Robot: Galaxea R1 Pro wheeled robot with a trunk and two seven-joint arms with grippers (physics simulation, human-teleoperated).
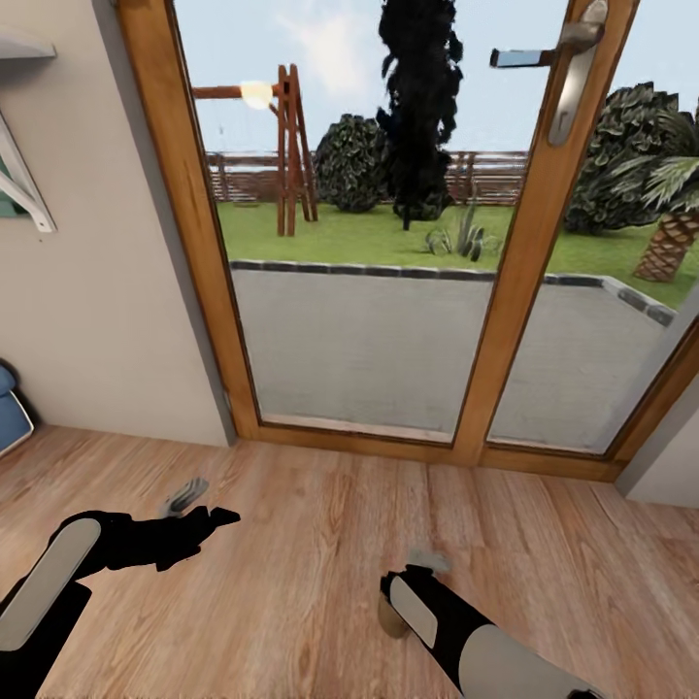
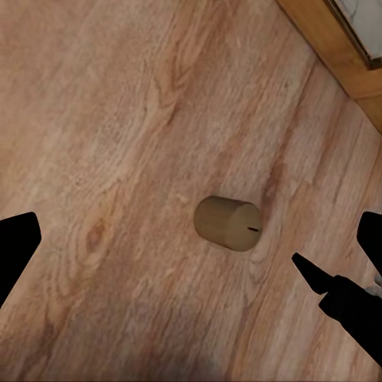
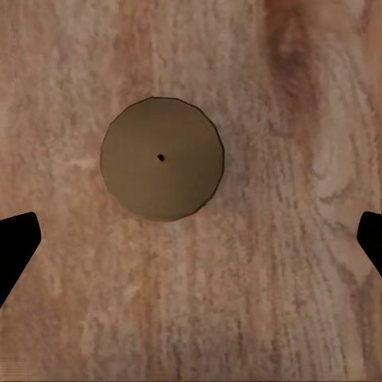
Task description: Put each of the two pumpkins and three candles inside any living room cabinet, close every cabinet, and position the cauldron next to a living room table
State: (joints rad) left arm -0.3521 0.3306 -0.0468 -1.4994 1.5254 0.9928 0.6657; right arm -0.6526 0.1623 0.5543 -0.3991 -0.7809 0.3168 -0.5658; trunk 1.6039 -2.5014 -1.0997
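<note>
Wooden floor [image 1: 320, 544], candle [image 3: 161, 157] standing beneath right gripper [image 3: 191, 247]

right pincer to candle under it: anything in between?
Nothing visible. In the right wrist view the candle stands upright on bare wood floor, seen end-on, with open space between the spread fingertips. In the head view the right pincer hangs directly over it.
</note>
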